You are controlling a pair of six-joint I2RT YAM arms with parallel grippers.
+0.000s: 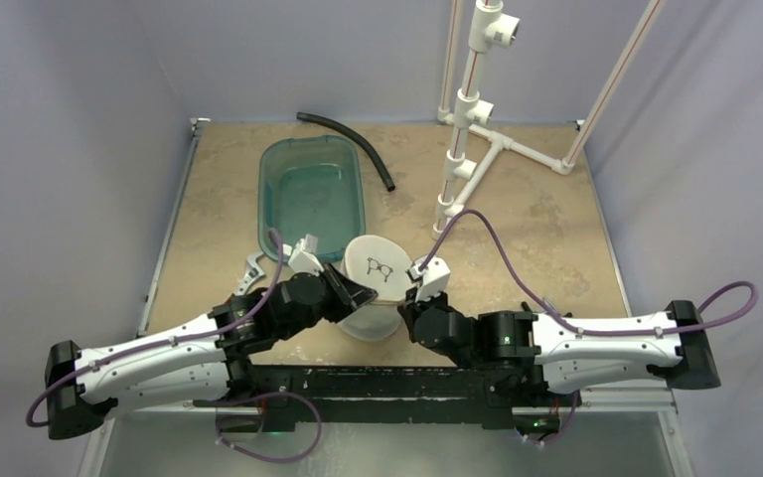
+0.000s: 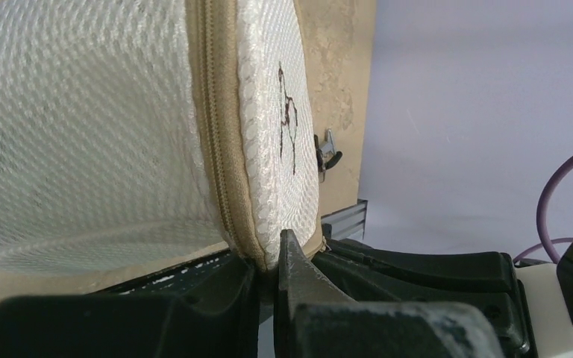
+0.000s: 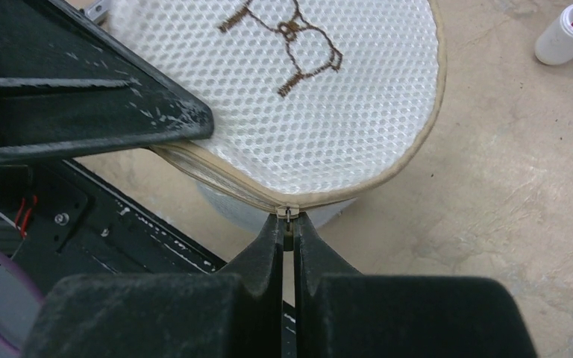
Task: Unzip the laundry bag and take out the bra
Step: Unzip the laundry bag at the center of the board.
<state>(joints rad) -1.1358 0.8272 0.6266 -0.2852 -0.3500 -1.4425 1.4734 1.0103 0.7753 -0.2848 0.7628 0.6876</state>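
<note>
The bag stands on the tabletop just ahead of the two arm bases, in the gap between the wrists. It is a short drum with its axis roughly upright. Its flat round top faces up and shows the bra outline. The beige zip runs round the rim where the top meets the mesh wall. From the right wrist the top's near edge overhangs the drum body below it; whether the zip is parted there I cannot tell.

The left end effector comes in from the bag's left, at the near-left of the rim. Its fingers are closed on the edge of the top, right at the zip seam, with the mesh pinched between them.

The right end effector meets the bag from the right, at the near-right of the same rim. Its fingers are drawn together to a thin slit and grip the small metal zip pull, which sits on the rim just off their tips.

The bag thus lies between the two tools and touches both, its top reaching away from them toward the far side.

A teal tub lies just beyond the bag, its near end close to the top's far edge. A black hose curves past the tub's far-right corner, and a white pipe frame stands at the far right.
</note>
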